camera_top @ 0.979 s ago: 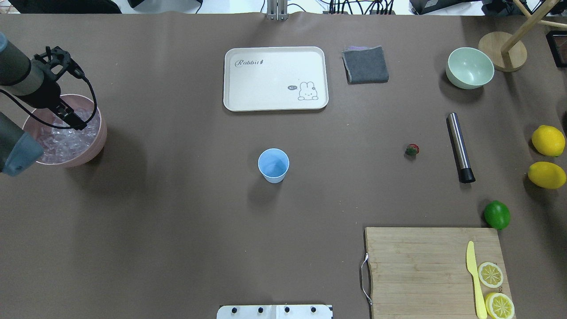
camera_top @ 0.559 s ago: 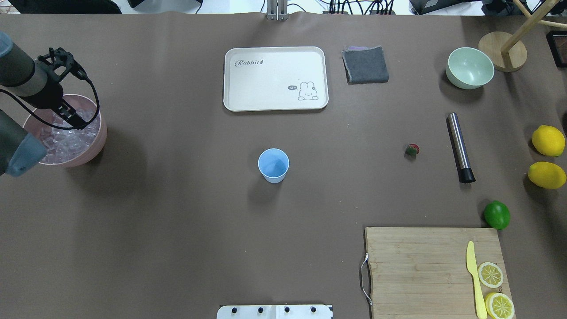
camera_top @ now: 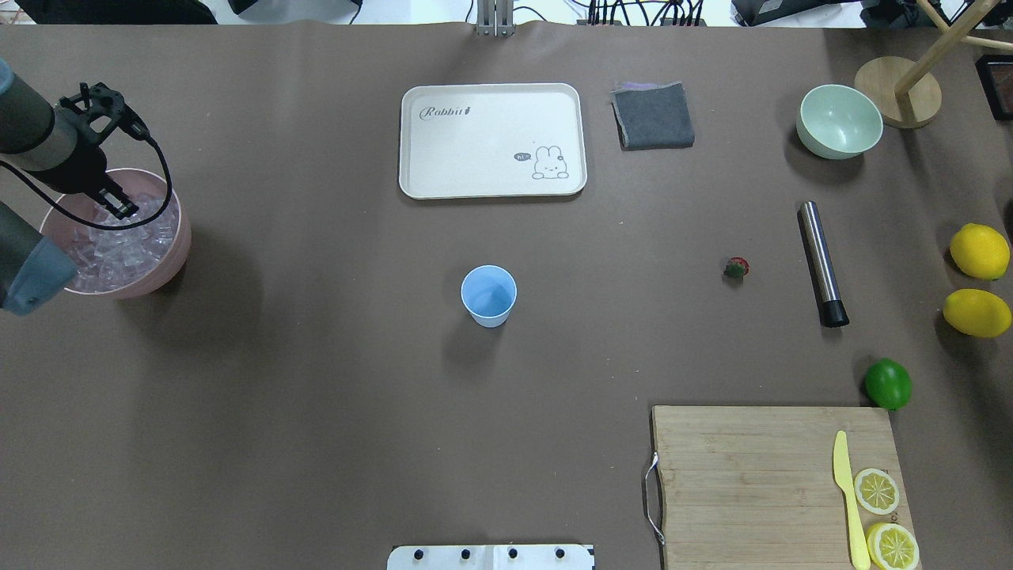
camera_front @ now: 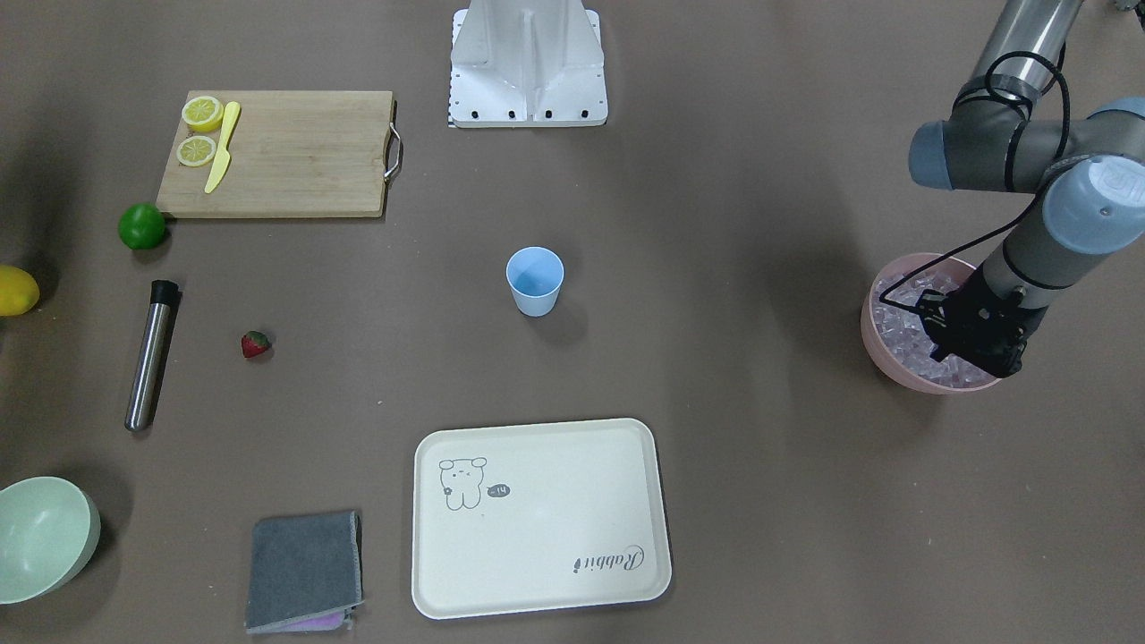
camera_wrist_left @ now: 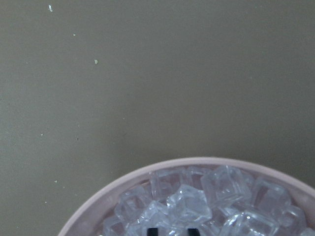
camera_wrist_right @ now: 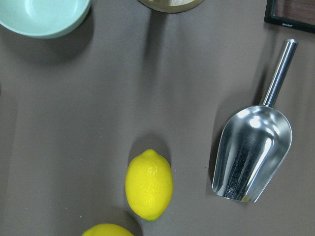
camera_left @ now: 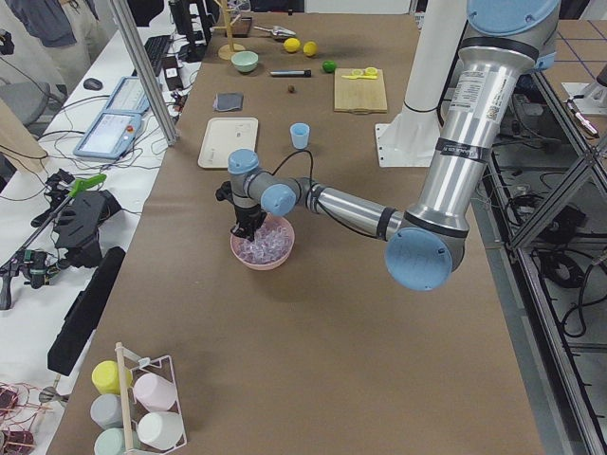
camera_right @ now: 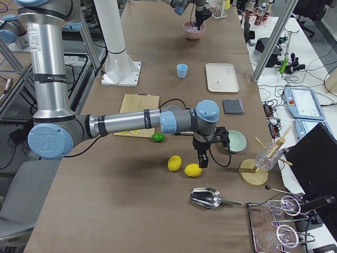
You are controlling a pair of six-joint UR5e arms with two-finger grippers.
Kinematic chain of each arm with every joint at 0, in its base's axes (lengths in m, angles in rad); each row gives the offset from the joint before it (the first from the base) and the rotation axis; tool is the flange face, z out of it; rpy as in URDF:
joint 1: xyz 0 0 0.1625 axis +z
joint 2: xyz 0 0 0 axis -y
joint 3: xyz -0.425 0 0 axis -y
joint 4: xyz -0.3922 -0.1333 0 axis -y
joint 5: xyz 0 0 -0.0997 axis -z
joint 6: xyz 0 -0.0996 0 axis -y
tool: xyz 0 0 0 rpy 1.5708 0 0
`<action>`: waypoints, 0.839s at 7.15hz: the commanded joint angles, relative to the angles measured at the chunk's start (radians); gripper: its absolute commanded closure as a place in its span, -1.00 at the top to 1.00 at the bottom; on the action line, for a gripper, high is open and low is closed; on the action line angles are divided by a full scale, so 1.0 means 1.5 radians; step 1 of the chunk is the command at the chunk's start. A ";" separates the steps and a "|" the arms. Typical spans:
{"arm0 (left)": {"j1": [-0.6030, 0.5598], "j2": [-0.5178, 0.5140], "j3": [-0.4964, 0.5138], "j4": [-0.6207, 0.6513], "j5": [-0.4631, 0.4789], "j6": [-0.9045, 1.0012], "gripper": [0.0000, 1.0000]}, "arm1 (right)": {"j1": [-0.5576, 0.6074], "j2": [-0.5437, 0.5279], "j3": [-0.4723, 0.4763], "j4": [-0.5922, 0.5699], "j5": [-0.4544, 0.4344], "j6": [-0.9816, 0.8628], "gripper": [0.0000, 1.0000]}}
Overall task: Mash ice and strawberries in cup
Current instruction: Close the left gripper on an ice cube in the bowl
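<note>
Down in pink bowl with left gripper, nosing among ice; open or clamped, cannot tell. Slick, hard, light: best pinching one squarely across flat faces.

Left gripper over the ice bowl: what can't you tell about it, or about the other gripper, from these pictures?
1. Left gripper: whether it is open or clamped, and whether it holds ice. The left wrist view's bottom edge cuts off the fingertips; other views show it too small.
2. Right gripper: no doubt there, it is open. The right side view shows it plainly.
</note>
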 commanded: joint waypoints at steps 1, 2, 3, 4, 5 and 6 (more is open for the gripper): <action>-0.035 0.001 -0.022 0.014 -0.017 0.000 -1.00 | 0.000 0.005 0.002 0.000 -0.001 0.000 1.00; -0.044 0.001 -0.020 0.018 -0.034 0.002 -1.00 | 0.000 0.004 0.002 0.000 -0.001 0.000 1.00; -0.042 0.012 -0.016 0.019 -0.031 0.001 0.68 | 0.000 0.005 0.002 0.000 -0.001 0.001 1.00; -0.041 0.019 -0.016 0.016 -0.030 0.001 0.93 | 0.000 0.005 0.001 -0.001 -0.001 0.001 1.00; -0.036 0.020 -0.016 0.016 -0.029 0.000 0.94 | 0.000 0.006 0.002 0.000 0.000 0.001 1.00; -0.033 0.020 -0.015 0.015 -0.030 -0.008 0.94 | 0.000 0.007 0.003 0.000 -0.001 0.001 1.00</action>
